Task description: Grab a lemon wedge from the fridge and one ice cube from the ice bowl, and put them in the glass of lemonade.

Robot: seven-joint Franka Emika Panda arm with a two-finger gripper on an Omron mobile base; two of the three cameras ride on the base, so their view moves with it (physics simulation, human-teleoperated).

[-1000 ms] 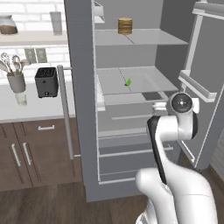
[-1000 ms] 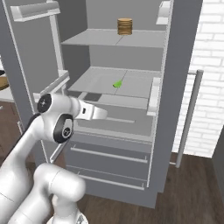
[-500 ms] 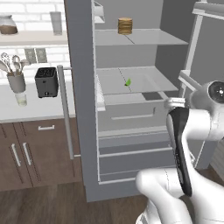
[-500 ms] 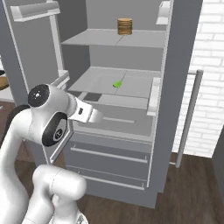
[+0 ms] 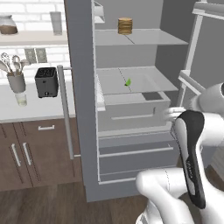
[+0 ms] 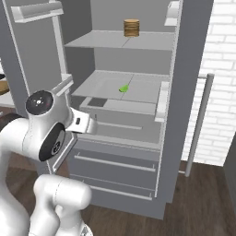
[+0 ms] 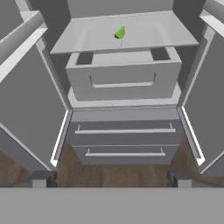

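Note:
The grey fridge (image 5: 81, 87) stands with both doors swung wide. A small green lemon wedge (image 5: 128, 82) (image 6: 123, 88) (image 7: 120, 32) lies on the middle shelf, toward the front. My gripper (image 7: 111, 180) is open and holds nothing. It hovers in front of the fridge, below and well short of the wedge, facing the pull-out drawer. The glass of lemonade (image 5: 20, 99) sits on the counter to the left, below the utensil cup. A tan-brown sliver that looks like the ice bowl (image 6: 2, 86) peeks past the left door. The ice cube is out of view.
A brown stack (image 5: 125, 26) rests on the upper shelf. A shelf drawer (image 7: 124, 81) juts out under the wedge, with two drawers (image 7: 124, 140) below it. The open doors (image 7: 26, 109) flank my hand. A black toaster (image 5: 46, 82) and a utensil cup (image 5: 16, 81) stand on the left counter.
The arm's elbow has swung outward and upward, to the right in the left base view. The hand stays before the fridge drawer. The gripper remains open and the wedge has not moved.

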